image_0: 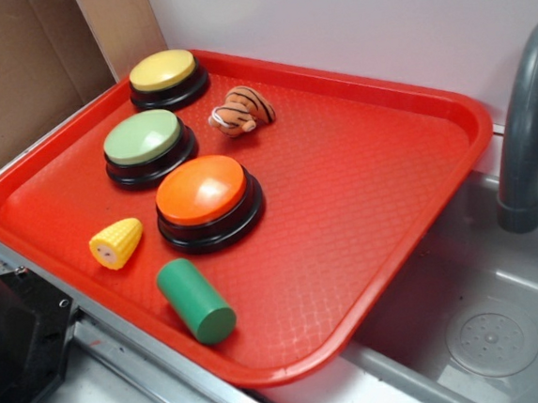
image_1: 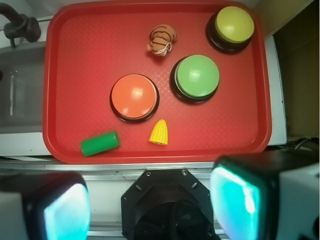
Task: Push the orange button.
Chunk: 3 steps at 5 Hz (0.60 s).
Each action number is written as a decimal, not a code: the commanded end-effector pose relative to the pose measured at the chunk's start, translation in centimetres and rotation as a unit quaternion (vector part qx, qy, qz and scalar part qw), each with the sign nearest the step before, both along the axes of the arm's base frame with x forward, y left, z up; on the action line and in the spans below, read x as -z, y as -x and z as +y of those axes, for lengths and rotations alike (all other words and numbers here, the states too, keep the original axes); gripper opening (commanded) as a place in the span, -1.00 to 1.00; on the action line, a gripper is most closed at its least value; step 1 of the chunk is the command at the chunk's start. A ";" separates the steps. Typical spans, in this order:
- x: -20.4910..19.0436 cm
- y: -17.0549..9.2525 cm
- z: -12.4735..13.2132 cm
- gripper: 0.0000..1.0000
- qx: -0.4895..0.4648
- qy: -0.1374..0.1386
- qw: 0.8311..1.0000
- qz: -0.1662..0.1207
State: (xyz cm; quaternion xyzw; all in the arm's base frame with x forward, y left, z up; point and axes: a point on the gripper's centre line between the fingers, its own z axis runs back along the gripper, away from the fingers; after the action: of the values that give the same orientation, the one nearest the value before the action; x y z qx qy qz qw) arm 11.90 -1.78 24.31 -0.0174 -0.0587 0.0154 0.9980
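Pincer [image_1: 150, 210] released and empty, pads spread wide, held high and back off the near rim of the red tray [image_1: 55, 75], with the orange button [image_1: 134, 96] well ahead and below, slightly leftward, just beside the green-topped button [image_1: 197, 76].

My tray [image_0: 415, 142] is red, filling most of the frame. On it: orange button [image_0: 202, 190] centre-left, green button [image_0: 143, 137] and yellow button [image_0: 162, 70] toward upper left, tiger toy [image_0: 240, 110], corn [image_0: 116, 243], green cylinder [image_0: 195, 300] lower left.
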 end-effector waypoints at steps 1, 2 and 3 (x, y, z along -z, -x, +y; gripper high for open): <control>0.0 0.0 0.0 1.00 0.000 0.000 1.000 0.000; 3.8 -3.7 -1.9 1.00 0.077 -0.037 0.996 -0.014; 7.9 -5.0 -4.6 1.00 0.136 -0.060 0.989 -0.025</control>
State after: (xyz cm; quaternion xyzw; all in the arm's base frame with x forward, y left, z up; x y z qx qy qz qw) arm 16.69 -5.97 15.86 0.0363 -0.0658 -0.1221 0.9897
